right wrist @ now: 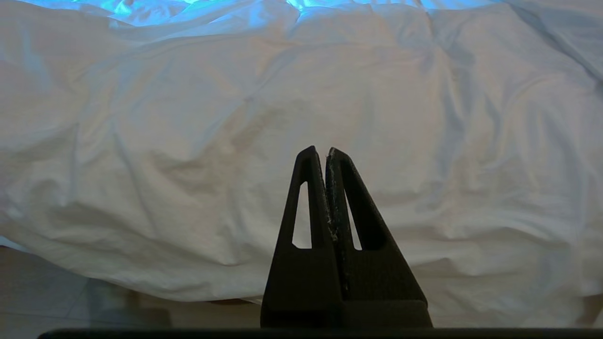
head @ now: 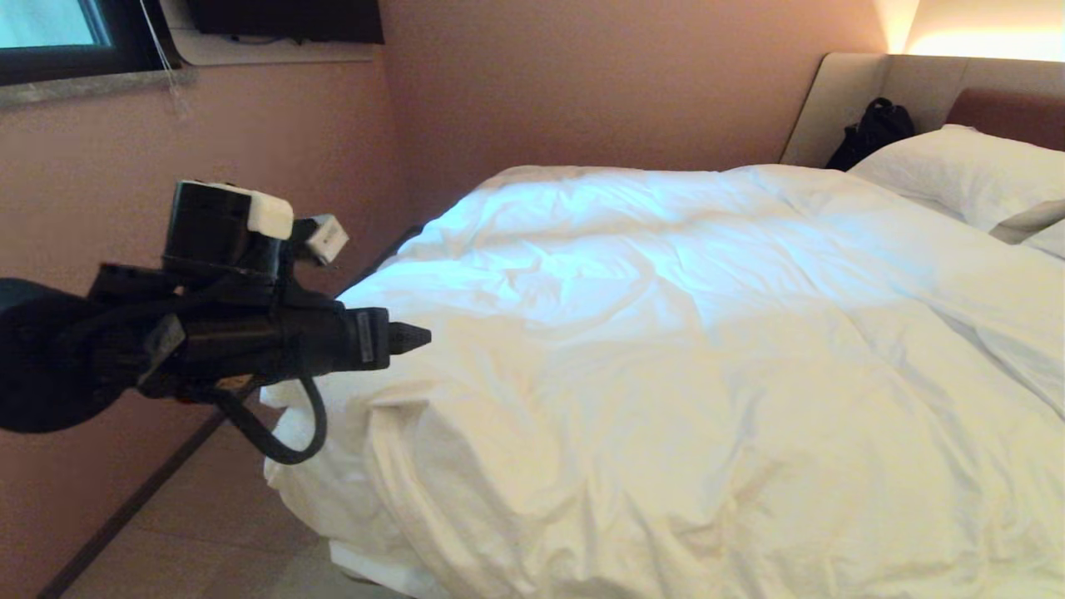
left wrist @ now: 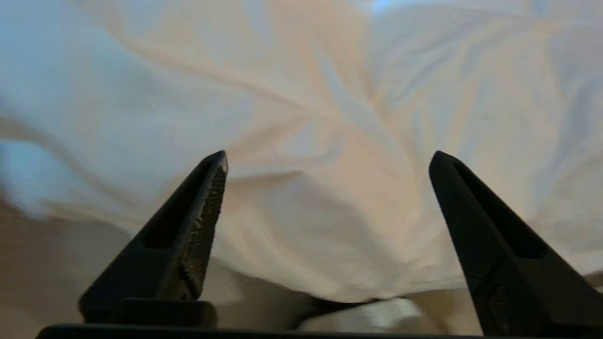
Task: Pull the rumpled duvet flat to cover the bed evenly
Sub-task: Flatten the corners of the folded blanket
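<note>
My left gripper [left wrist: 328, 157] hangs with its fingers [left wrist: 207, 197] spread wide and nothing between them, level at the near left corner of the duvet [head: 666, 349], while my right gripper [right wrist: 320, 151] has its fingers pressed together, empty, facing the duvet's hanging side. The duvet lies wrinkled across the bed [head: 366, 274], draped over the near edge down toward the tan floor [head: 191, 532]. Farther off, pillows [head: 957, 170] sit at the headboard [head: 865, 83] with a black bag [head: 874, 129] against it; the pink wall [head: 541, 83] and window [head: 50, 29] are beyond.
</note>
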